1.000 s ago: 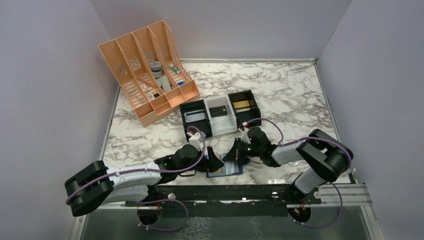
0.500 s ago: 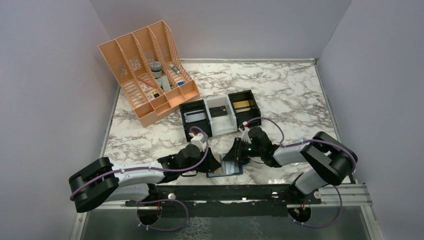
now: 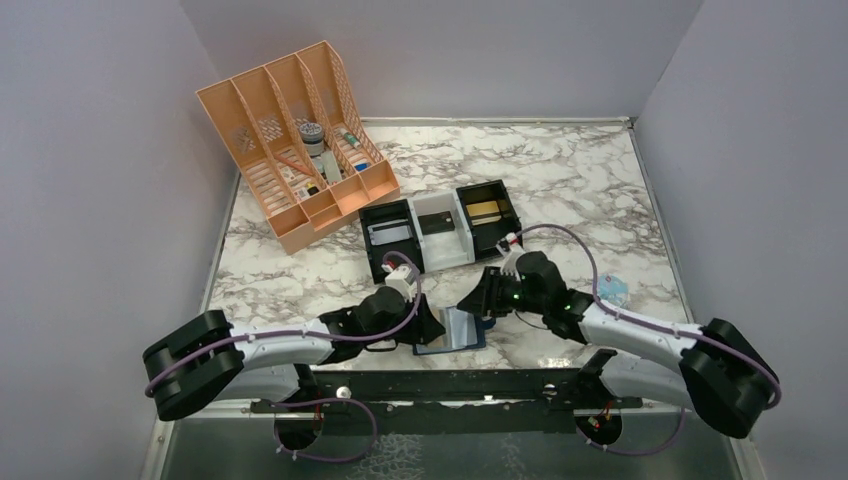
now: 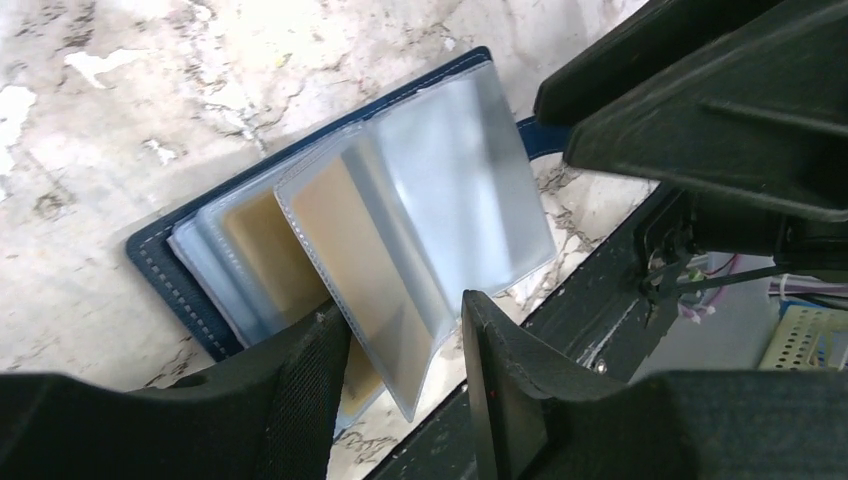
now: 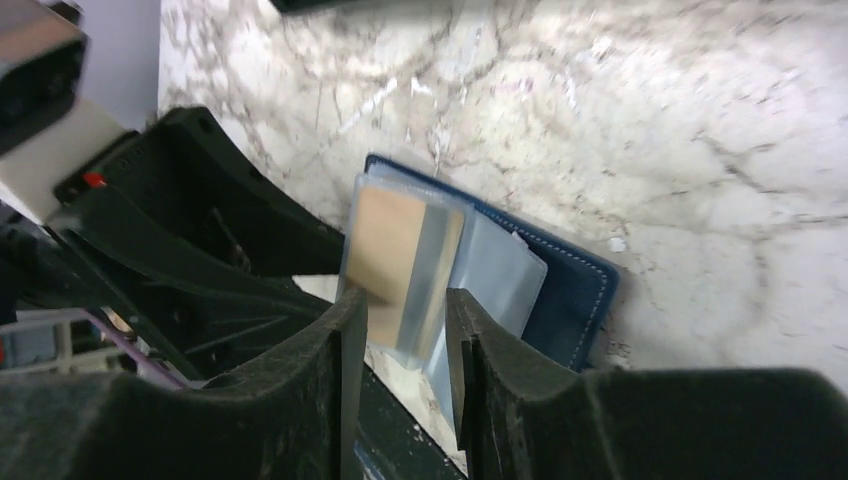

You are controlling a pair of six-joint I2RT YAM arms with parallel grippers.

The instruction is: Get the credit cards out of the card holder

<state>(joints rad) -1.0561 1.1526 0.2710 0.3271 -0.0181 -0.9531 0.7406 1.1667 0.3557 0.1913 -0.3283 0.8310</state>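
Two gold-tan cards (image 4: 372,268) sit in the clear sleeves (image 4: 470,170) of the open card holder (image 4: 158,262), which lies on the marble table (image 4: 90,120) just beyond both of your grippers. Your left gripper (image 4: 402,305) has its fingers (image 4: 310,370) a narrow gap apart, with a sleeve's lower corner showing in that gap. Your right gripper (image 5: 398,295) is likewise narrowly parted, with a raised sleeve framed between its fingers; you cannot tell whether either gripper touches the plastic
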